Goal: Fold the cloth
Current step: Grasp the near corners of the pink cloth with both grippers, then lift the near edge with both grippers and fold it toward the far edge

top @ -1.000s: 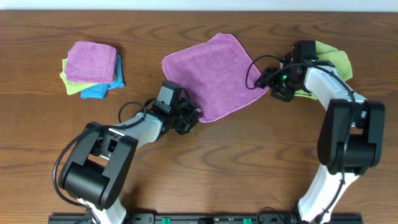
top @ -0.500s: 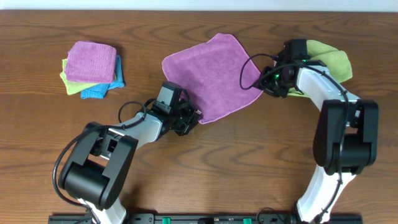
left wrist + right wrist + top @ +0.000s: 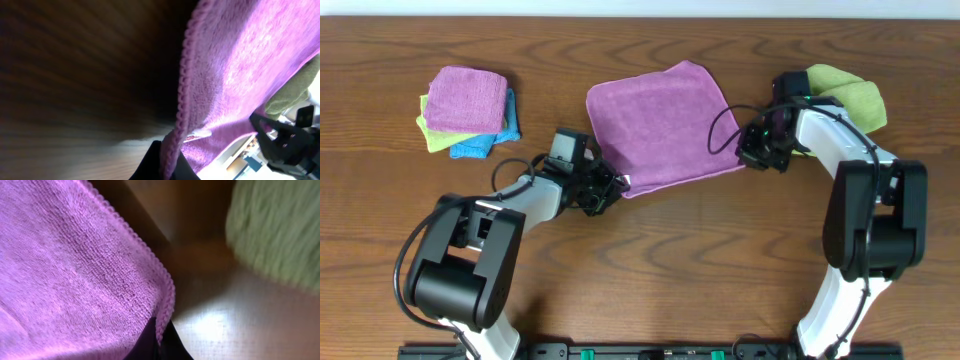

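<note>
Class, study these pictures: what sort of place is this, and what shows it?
Probably a robotics lab bench set up for folding practice: the left gripper and right gripper pinch corners of a purple cloth on a wooden table, with a stack of folded cloths nearby.

Robotics lab station: wood-grain bench (image 3: 670, 260); left arm (image 3: 470, 250) and right arm (image 3: 875, 220) mounted; cloth stack (image 3: 468, 110) stored left of left claw (image 3: 617, 186).
</note>
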### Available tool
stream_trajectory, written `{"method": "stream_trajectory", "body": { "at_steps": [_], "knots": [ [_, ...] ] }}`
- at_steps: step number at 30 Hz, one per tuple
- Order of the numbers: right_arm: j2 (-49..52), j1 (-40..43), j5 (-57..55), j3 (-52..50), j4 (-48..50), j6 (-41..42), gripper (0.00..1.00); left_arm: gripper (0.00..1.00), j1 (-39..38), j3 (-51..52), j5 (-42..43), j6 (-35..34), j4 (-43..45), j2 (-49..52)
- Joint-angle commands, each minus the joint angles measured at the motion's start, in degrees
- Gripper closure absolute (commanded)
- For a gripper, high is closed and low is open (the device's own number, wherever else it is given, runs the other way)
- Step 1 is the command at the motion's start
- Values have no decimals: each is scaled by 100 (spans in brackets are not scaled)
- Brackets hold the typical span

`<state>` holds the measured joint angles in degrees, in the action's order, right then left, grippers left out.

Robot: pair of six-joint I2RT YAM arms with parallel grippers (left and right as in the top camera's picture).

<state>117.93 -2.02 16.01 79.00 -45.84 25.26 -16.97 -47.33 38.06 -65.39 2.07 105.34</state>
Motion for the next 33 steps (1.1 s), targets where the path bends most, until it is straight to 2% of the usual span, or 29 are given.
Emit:
{"method": "stream_trajectory", "body": {
  "at_steps": [1, 8, 14, 18, 26, 33],
  "knots": [
    [22, -164, -149, -13, -278, 2, 99, 94, 177, 13, 293, 584, -149, 31],
    [-9, -656, -468, -13, -883, 291, 99, 95, 367, 13, 671, 1204, -527, 31],
    [-223, -970, -533, -157, -1130, 450, 99, 94, 573, 13, 765, 1956, -1342, 31],
    [-514, -997, -525, -686, -1005, 450, 99, 94, 732, 13, 789, 2385, -1735, 31],
    [-1572, -994, -289, -2020, -164, 431, 99, 94, 793, 13, 815, 2765, -2083, 31],
    [-1895, -997, -221, -2358, -70, 426, 99, 94, 793, 13, 807, 3101, -2599, 28]
  ]
}}
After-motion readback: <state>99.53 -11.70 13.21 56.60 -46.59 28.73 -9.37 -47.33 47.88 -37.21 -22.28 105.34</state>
